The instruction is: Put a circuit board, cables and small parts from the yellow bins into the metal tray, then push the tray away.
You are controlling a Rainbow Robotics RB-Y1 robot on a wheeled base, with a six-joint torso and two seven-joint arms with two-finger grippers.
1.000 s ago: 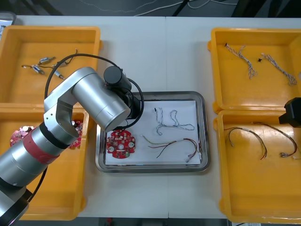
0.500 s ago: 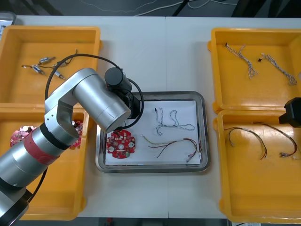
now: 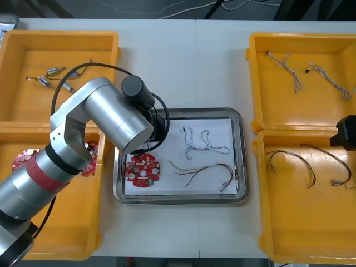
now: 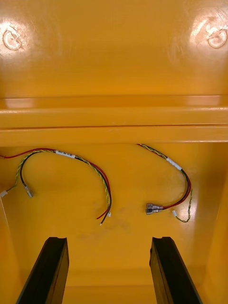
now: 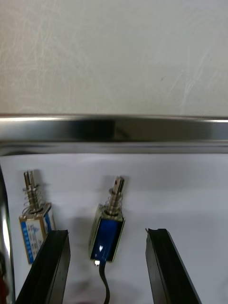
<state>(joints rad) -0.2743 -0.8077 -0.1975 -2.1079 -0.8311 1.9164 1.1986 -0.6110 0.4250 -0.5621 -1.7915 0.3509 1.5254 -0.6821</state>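
left arm eases off tray with small part set down

the left gripper (image 5: pixel 108 233) hung over the metal tray (image 3: pixel 179 199) at the middle of the desk, in the tray corner nearest the desk's far-left corner. its fingers were apart and clamped on nothing. between them a small metal part (image 5: pixel 108 221) lay loose on the tray's white lining, a thin black lead trailing from it. a second part (image 5: pixel 35 224) lay just beside it, close to the tray's rim.

over the last second the left arm had shifted slightly toward the desk's far-left corner, while nothing in the tray had moved. that suggested the part had been let go and the arm was pulling clear.

the tray also held a round red circuit board (image 3: pixel 142 169), a blue and white cable (image 3: pixel 203 142) and a red and yellow cable (image 3: pixel 203 171). with board, cables and parts all aboard, loading looked done or nearly so, and the push away was yet to come.

the right gripper (image 4: pixel 109 242) waited where it had been, fingers apart, over the yellow bin (image 4: pixel 114 118) at the desk's near-right corner. spare red and yellow cables (image 4: pixel 66 173) lay beneath it.
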